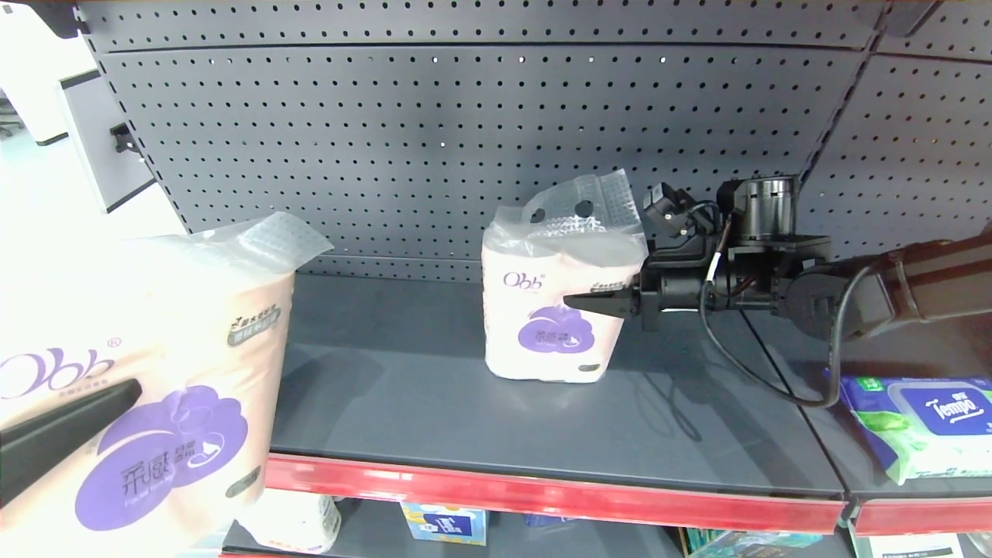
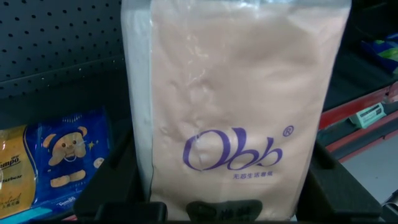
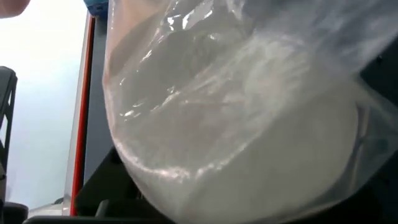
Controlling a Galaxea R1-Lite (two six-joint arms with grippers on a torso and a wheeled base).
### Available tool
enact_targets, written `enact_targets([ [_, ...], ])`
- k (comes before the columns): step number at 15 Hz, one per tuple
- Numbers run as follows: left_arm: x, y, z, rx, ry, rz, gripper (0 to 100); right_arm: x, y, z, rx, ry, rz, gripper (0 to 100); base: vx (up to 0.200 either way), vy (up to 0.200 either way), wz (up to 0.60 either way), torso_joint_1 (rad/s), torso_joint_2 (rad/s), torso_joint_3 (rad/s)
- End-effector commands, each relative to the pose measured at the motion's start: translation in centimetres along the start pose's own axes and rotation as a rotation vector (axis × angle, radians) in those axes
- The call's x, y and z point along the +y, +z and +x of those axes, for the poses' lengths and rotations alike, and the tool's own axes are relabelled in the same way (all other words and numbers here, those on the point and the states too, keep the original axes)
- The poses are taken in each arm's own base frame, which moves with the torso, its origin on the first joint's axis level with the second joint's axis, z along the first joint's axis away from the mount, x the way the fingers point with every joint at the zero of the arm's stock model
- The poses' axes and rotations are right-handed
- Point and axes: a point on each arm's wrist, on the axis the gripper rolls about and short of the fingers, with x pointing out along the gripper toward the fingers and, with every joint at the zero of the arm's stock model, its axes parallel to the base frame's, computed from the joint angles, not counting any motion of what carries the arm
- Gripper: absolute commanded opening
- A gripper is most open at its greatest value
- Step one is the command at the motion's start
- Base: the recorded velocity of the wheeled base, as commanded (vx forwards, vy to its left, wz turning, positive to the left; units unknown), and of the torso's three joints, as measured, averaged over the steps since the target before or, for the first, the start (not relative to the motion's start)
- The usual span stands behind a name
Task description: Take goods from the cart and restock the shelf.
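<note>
A toilet paper pack in clear wrap with a purple print stands upright in the middle of the grey shelf. My right gripper comes in from the right and is shut on it, one black finger lying across its front; the wrapped pack sits close against the right wrist camera. At the lower left, in front of the shelf's left end, my left gripper is shut on a second, similar toilet paper pack. In the left wrist view that pack stands between the gripper's dark fingers.
A pegboard wall backs the shelf, and a red strip edges its front. A blue and green wipes pack lies on the neighbouring shelf section to the right. More goods sit on the shelf below, and a blue bear-print pack is at the left end of the upper shelf.
</note>
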Motion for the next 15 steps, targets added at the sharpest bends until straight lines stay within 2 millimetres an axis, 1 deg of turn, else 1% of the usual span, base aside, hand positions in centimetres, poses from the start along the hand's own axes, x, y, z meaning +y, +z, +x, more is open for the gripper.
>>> enact_targets([
  [1,0.0,0.1,-0.1,-0.005,0.000,0.002,0,1.5,0.8,-1.4,-0.005,0.000,-0.017,0,0.000,0.000,0.00,0.000,0.00,0.000],
  [2,0.0,0.2,-0.1,-0.008,0.001,0.003,0,2.0,0.9,-1.8,-0.002,0.001,-0.013,0,0.000,0.000,0.00,0.000,0.00,0.000],
  [3,0.0,0.3,-0.1,-0.011,-0.001,0.004,0,3.7,0.6,-3.0,0.011,0.004,-0.004,0,0.000,0.000,0.00,0.000,0.00,0.000],
  [4,0.0,0.3,0.0,-0.011,0.001,0.004,0,4.2,0.5,-3.4,0.017,0.007,0.000,0,0.000,0.000,0.00,0.000,0.00,0.000],
  [6,0.0,0.3,0.0,-0.010,-0.007,0.004,0,6.7,-0.6,-4.9,0.057,-0.007,0.009,0,0.000,0.000,0.00,0.000,0.00,0.000],
  [7,0.0,0.3,0.0,-0.010,-0.007,0.004,0,7.2,-0.7,-5.2,0.062,-0.008,0.010,0,0.000,0.000,0.00,0.000,0.00,0.000],
  [8,0.0,0.3,-0.1,-0.013,-0.007,0.005,0,8.6,-0.9,-5.6,0.070,0.009,0.013,0,0.000,0.000,0.00,0.000,0.00,0.000],
  [11,-0.1,0.4,-0.2,-0.017,-0.013,0.006,0,10.8,-1.5,-6.0,0.108,0.007,0.018,0,0.000,0.000,0.00,0.000,0.00,0.000],
  [15,-0.1,0.6,-0.2,-0.038,-0.018,0.013,0,11.6,-1.6,-5.6,0.122,0.014,0.012,0,0.000,0.000,0.00,0.000,0.00,0.000],
])
